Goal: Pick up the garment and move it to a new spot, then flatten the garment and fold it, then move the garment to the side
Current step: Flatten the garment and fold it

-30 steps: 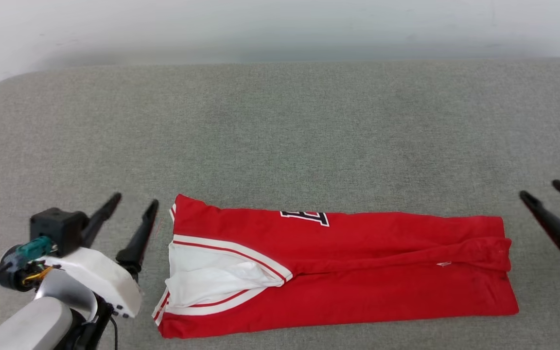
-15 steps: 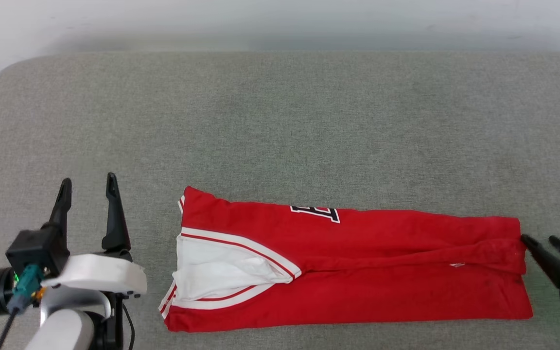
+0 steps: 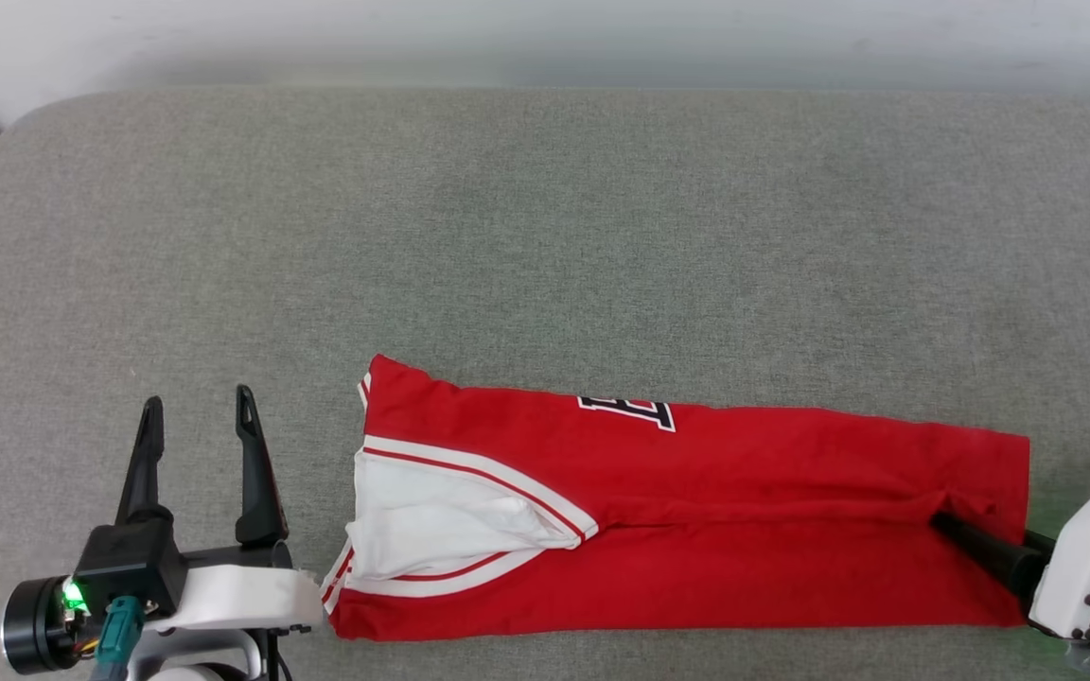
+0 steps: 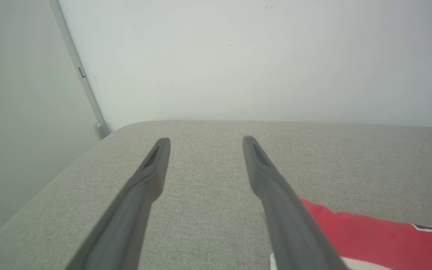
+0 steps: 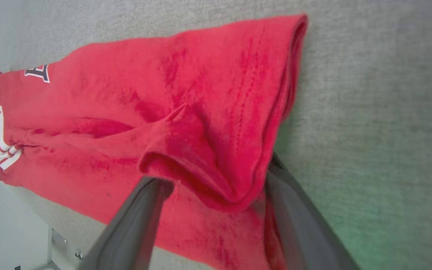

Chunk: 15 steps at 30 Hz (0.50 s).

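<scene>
Cloth lies between the widely spread fingers of the right hand [image 5: 216,174], which has closed on nothing yet. It straddles a raised ridge at the hem end of the red jersey T-shirt with white sleeves and striped trim [image 3: 696,530]. One fingertip is tucked beneath that ridge and the other runs along the hem's outer edge.

From that hand the shirt stretches away as a long folded band across the grey padded fabric worktop [image 3: 545,236], with the white sleeve at the end farthest from it. Just past that end waits the left hand [image 3: 197,402], fingers apart and empty, beside the cloth but not touching it.

I'd judge the shirt light, soft and limp. Taken by one pinch it would sag and its layers would slide open. The hem corners look the best hold, pinched through every layer, with the other hand taking the shoulder end.

The right wrist view makes the ridge between the fingers plain, where the head view flattens it to a crease. The head view gives the band's whole length with a hand at each end. The left wrist view adds a pale wall [image 4: 238,56] beyond the worktop.
</scene>
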### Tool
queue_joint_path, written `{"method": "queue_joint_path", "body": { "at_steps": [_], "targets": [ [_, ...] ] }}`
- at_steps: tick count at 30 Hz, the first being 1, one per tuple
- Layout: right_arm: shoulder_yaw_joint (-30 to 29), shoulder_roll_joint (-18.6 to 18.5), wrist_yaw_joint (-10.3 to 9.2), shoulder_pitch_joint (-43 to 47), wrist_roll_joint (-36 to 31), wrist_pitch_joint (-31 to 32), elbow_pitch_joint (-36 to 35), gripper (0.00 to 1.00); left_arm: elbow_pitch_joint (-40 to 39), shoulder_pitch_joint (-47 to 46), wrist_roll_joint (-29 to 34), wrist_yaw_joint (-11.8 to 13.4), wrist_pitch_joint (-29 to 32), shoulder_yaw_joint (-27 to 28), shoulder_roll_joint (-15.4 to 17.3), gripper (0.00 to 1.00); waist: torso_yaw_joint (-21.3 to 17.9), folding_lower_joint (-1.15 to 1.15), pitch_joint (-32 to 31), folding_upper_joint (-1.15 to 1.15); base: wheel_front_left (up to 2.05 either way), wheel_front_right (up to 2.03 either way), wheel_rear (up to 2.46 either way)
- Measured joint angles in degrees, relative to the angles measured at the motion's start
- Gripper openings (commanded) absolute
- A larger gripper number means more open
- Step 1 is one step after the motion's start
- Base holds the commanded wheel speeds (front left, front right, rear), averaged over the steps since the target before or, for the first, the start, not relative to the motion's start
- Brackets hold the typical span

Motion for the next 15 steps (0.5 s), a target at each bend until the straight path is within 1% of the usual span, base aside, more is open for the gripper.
{"method": "queue_joint_path", "body": {
  "at_steps": [1, 2, 3, 6, 9, 13, 15],
  "targets": [
    [0.47, -0.02, 0.0, -0.2, 0.04, 0.25, -0.18, 0.74, 0.22, 0.2, 0.88, -0.64, 0.0, 0.78, -0.93, 1.0, 0.07, 0.0, 0.01, 0.0, 0.0, 0.0, 0.0],
    [0.85, -0.01, 0.0, -0.4, 0.05, 0.26, -0.2, 0.29, 0.45, 0.41, 1.77, -1.27, 0.0, 1.51, -1.74, 1.0, 0.11, 0.0, -0.02, 0.0, 0.0, 0.0, 0.0],
    [1.03, -0.02, 0.0, -0.54, 0.04, 0.02, -0.12, 0.0, 0.52, 0.8, 2.68, -1.8, 0.0, 2.1, -2.46, 1.0, 0.13, 0.0, -0.09, 0.0, 0.0, 0.0, 0.0],
    [1.76, -0.4, -0.02, -0.99, -0.1, -0.83, 0.07, 0.0, 0.33, 1.65, 4.66, -2.97, 0.01, 4.23, -4.68, 1.0, 0.13, 0.0, -0.55, 0.0, 0.0, 0.0, 0.0],
    [2.27, -0.8, 0.0, -1.27, 0.01, -1.03, -0.37, 0.0, -0.14, 2.48, 6.72, -4.05, -0.07, 5.86, -5.87, 1.0, -0.04, 0.01, -1.24, 0.0, 0.0, 0.0, 0.0],
    [0.89, -4.08, 0.02, -1.37, 0.54, -0.43, -0.25, 0.0, -0.22, 3.96, 8.24, -5.45, -0.07, 7.21, -7.09, 1.0, -0.4, 0.0, -2.37, 0.0, 0.0, 0.0, 0.0],
    [-0.31, -6.27, 0.02, -1.41, 0.51, 0.08, 0.55, 0.0, -0.27, 4.56, 8.8, -5.9, -0.07, 7.68, -7.61, 1.0, -0.57, 0.01, -2.97, 0.0, 0.0, 0.0, 0.0]
  ]
}}
